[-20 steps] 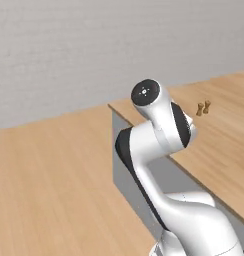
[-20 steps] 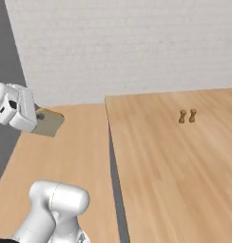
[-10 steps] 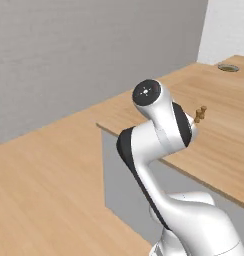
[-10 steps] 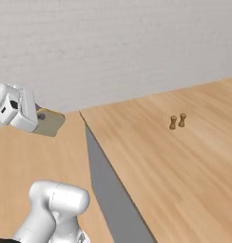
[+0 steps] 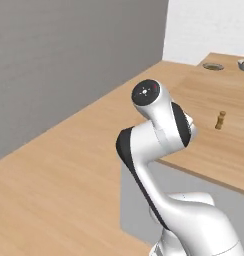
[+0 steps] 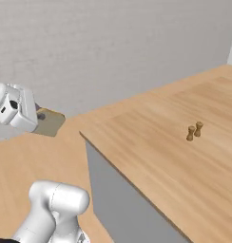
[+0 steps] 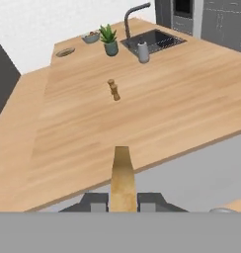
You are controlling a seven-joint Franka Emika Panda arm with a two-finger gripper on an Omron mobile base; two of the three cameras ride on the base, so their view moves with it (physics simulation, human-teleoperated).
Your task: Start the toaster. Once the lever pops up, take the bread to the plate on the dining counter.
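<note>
Now our base has swung toward the dining counter [image 7: 157, 108]; our gripper [image 7: 123, 198] stays clamped on the bread [image 7: 123, 178], the plate [image 7: 65, 52] at the counter's far corner.

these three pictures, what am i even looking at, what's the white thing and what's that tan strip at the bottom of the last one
The white thing is a robot arm on a base that can drive, in a rendered kitchen. Two pictures come from cameras on that base, one behind the arm on each side. The third comes from a camera on the robot's hand, looking along its gripper.

The tan strip is a slice of bread, seen edge-on, pinched between the two dark fingers. In the right base view the same slice sticks out from the hand.

Ahead is a big light-wood dining counter. On it stand two small wooden shakers, a potted plant, a bowl and a grey plate in the far corner, plus a sink with a tap.
</note>
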